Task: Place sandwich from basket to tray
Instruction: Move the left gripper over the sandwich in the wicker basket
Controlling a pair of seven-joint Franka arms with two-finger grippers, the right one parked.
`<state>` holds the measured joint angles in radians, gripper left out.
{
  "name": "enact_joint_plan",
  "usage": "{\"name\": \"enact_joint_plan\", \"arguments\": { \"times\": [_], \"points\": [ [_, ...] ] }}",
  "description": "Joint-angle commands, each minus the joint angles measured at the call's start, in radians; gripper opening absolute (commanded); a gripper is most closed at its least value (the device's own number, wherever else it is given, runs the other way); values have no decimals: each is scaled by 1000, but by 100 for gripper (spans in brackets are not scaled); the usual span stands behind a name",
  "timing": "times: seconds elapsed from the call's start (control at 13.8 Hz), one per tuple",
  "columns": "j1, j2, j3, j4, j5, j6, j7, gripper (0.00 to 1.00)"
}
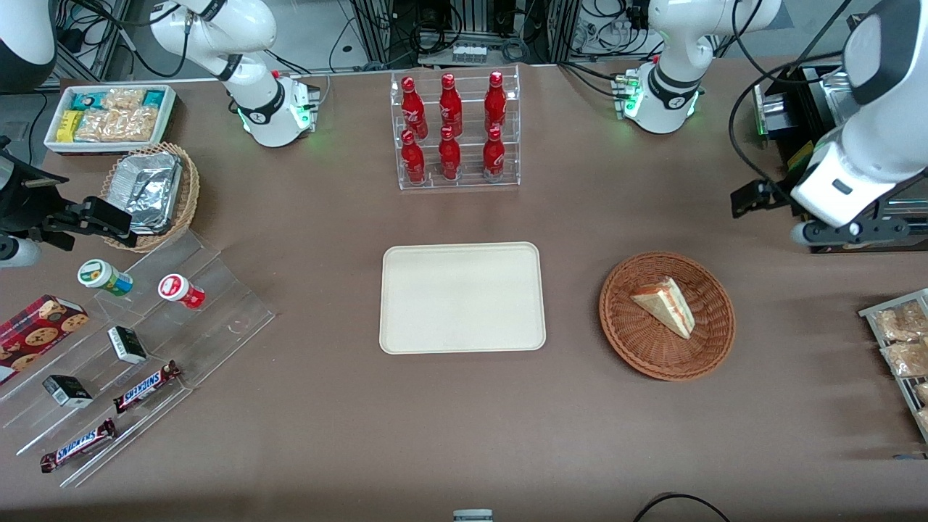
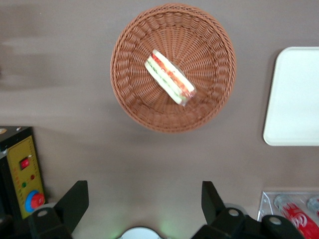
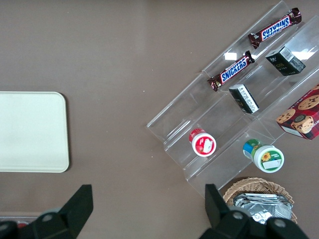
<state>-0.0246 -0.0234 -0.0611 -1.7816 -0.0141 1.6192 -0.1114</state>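
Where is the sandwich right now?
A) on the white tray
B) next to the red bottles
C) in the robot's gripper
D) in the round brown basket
D: the sandwich lies in the basket; the tray has nothing on it, and the open gripper hangs above the table, holding nothing.

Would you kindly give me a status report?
Gripper open, high above table. Sandwich lying in basket. Tray bare, nothing between.

It was a robot lab: a brown table set with mock shop goods, cables and metal frames crowding its far edge, with the gripper above it.
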Motion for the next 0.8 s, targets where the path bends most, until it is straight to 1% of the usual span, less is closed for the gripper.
{"name": "enact_joint_plan", "arguments": {
  "times": [0.0, 0.29, 0.51, 0.73],
  "points": [
    [-9, -13, 14, -68, -10, 82, 9, 100],
    [-9, 8, 14, -143, -10, 208, -5, 100],
    [-9, 19, 14, -199, -10, 295, -71, 100],
    [-9, 60, 14, -217, -13, 353, -109, 100]
  ]
}}
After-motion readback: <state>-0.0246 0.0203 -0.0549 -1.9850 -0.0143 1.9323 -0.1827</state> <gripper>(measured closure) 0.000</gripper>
